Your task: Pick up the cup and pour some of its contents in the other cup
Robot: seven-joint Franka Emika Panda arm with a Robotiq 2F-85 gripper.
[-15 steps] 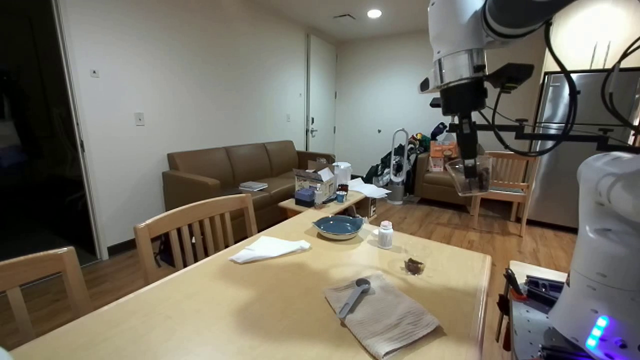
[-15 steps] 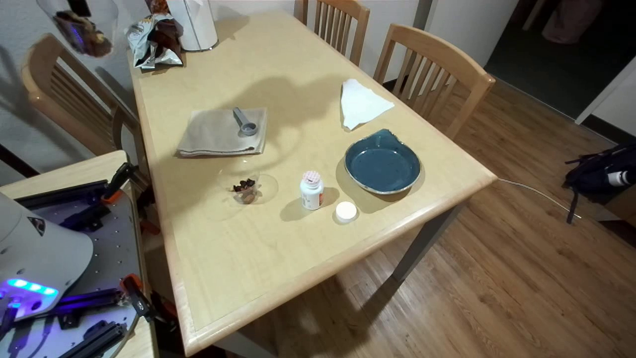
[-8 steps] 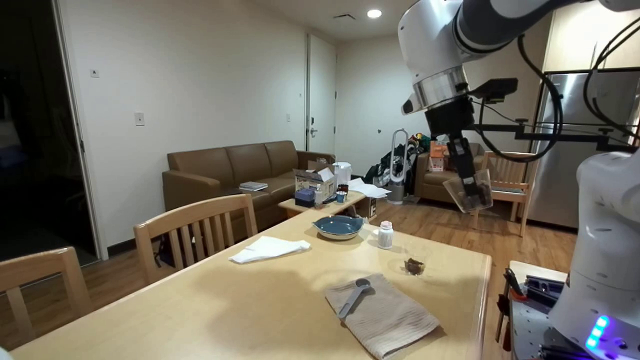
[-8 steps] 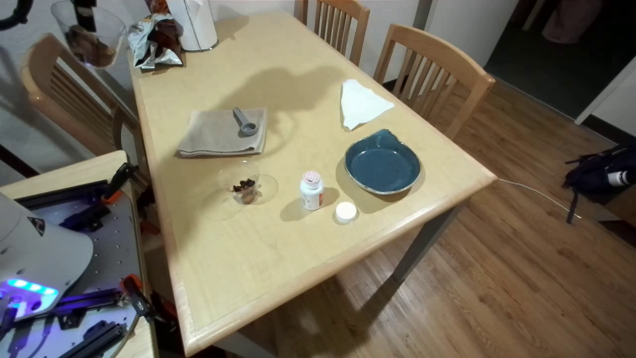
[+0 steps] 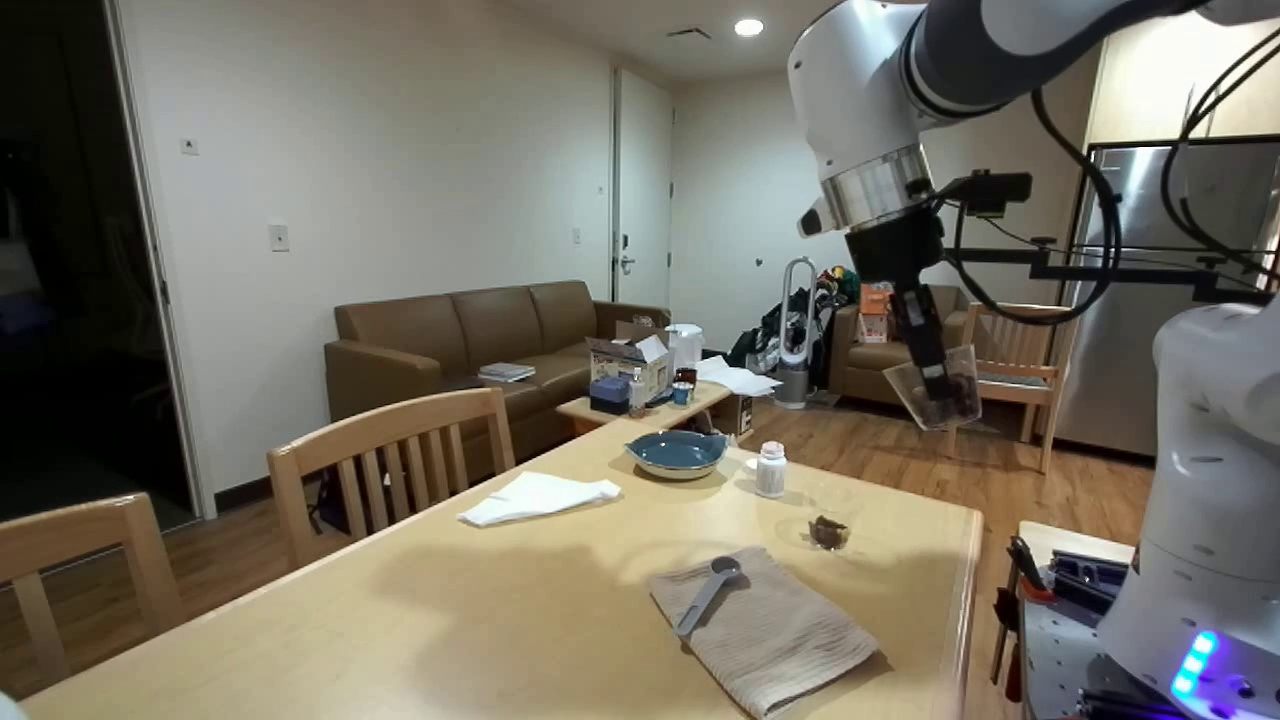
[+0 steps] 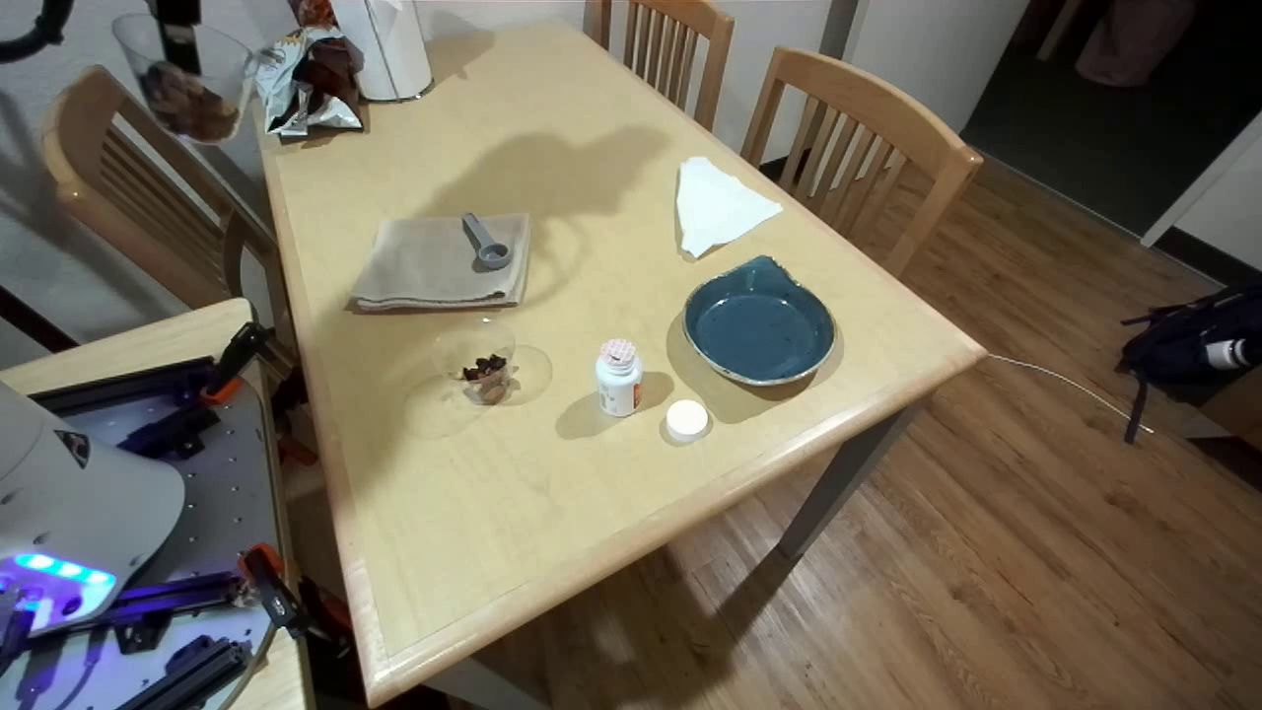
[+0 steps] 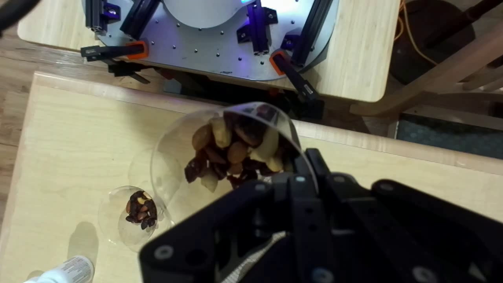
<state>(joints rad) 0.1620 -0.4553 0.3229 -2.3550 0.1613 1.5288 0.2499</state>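
I count two clear cups, one dish, one bottle, one cap, one spoon, one cloth, one napkin.

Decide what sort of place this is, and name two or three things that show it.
Most likely a home's combined living and dining room: a brown sofa along the wall, a wooden table with chairs beside it, and what looks like a steel fridge.
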